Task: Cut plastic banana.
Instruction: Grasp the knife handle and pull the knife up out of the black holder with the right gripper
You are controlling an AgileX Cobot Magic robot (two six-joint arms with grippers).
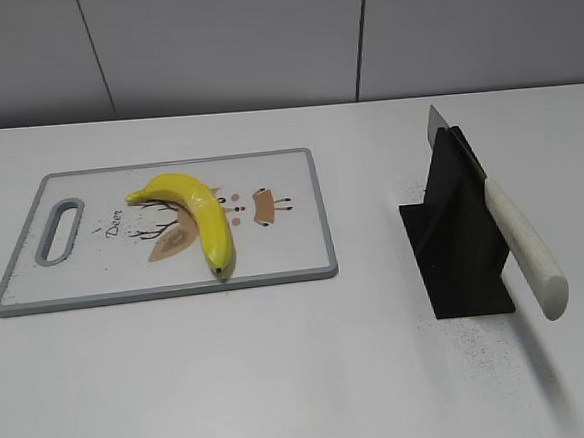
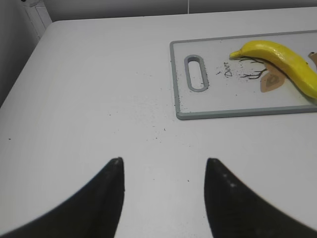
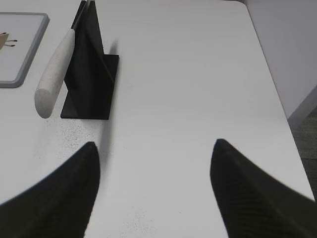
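A whole yellow plastic banana (image 1: 193, 214) lies on a white cutting board (image 1: 284, 255) with a grey rim, at the left of the exterior view; both show in the left wrist view, banana (image 2: 282, 62) and board (image 2: 218, 106). A knife with a white handle (image 1: 525, 248) rests in a black stand (image 1: 454, 248) at the right; the right wrist view shows the handle (image 3: 55, 74) and stand (image 3: 91, 74). My left gripper (image 2: 164, 161) is open and empty over bare table, left of and nearer than the board. My right gripper (image 3: 154, 144) is open and empty, nearer than the stand. Neither gripper shows in the exterior view.
The white table (image 1: 303, 379) ends at a grey wall behind. The table's right edge (image 3: 277, 94) and left edge (image 2: 25, 64) show in the wrist views. Dark specks lie on the table near the stand.
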